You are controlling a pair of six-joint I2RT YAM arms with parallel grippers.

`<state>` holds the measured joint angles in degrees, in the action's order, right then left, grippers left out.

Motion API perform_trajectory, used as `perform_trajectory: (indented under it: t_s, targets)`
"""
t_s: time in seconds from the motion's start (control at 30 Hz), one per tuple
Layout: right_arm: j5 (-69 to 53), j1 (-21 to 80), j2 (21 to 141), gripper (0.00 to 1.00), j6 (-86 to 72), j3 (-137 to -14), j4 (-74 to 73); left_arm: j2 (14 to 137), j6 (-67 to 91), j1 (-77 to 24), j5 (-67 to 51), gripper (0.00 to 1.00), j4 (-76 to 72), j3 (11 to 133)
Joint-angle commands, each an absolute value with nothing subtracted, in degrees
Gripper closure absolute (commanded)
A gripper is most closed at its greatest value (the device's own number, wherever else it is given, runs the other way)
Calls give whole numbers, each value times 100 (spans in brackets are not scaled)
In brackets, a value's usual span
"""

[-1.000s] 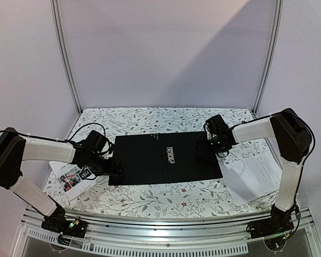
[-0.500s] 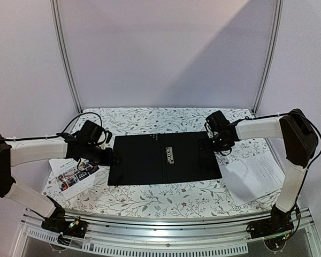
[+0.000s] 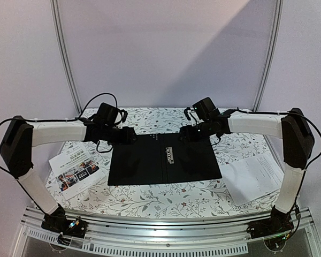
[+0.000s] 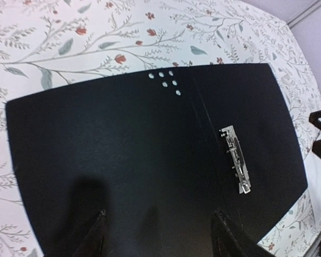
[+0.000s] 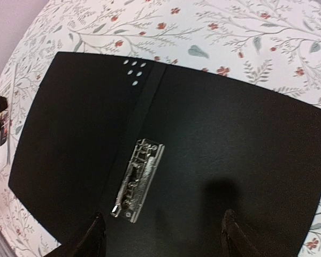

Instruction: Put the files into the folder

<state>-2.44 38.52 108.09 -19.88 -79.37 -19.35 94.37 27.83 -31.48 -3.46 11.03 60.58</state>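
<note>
1. Lying wide open in the middle of the flowered table cloth (image 3: 150, 201), the folder (image 3: 144, 160) shows its black inside, both halves flat down.
2. Right by the centre fold sits the metal clip (image 5: 136, 179), and a small cluster of pale dots (image 4: 164, 83) marks the fold near the far edge.
3. Over on the left, the left gripper (image 3: 129, 135) hangs above the folder's far left corner. The wrist view shows its fingers (image 4: 99, 238) spread wide with nothing between them, only black cover below.
4. The right gripper (image 3: 186, 134) hovers above the far edge of the right half, and its fingers (image 5: 96, 241) are also wide apart and empty.
5. The leaflet (image 3: 75, 168) with its colour photos lies on the cloth to the left of the folder, near it but apart from it.
6. The white sheets (image 3: 257, 172) lie on the cloth to the right. Their corner comes close to the folder's right edge, but whether it touches cannot be told.
7. Both lots of paper are outside the folder.
</note>
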Motion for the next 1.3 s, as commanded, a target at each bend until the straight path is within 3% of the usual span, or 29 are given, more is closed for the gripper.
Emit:
perform_trajectory:
  t_s: [0.0, 0.17, 0.37, 0.8, 1.1, 1.27]
  targets:
    - [-1315, 3927, 11381, 29, -2378, -8234, -1918, 10111, 3109, -3356, -766, 37, 542, 6288]
    - [-1661, 3993, 11781, 39, -2538, -8388, -1902, 10606, 3415, -3425, -1138, 44, 275, 6195]
    - [-2230, 3997, 12151, 64, -2656, -8597, -1911, 10809, 3506, -3456, -1142, 44, 175, 6011]
    - [-2602, 4080, 12432, 65, -2922, -8701, -2114, 11089, 3555, -3450, -1042, 45, 360, 5906]
    - [-2765, 4087, 12434, 81, -2916, -8613, -2116, 11193, 3553, -3437, -1061, 46, 404, 5933]
    - [-2731, 4087, 12463, 83, -2940, -8613, -2140, 11191, 3538, -3437, -1045, 46, 429, 5933]
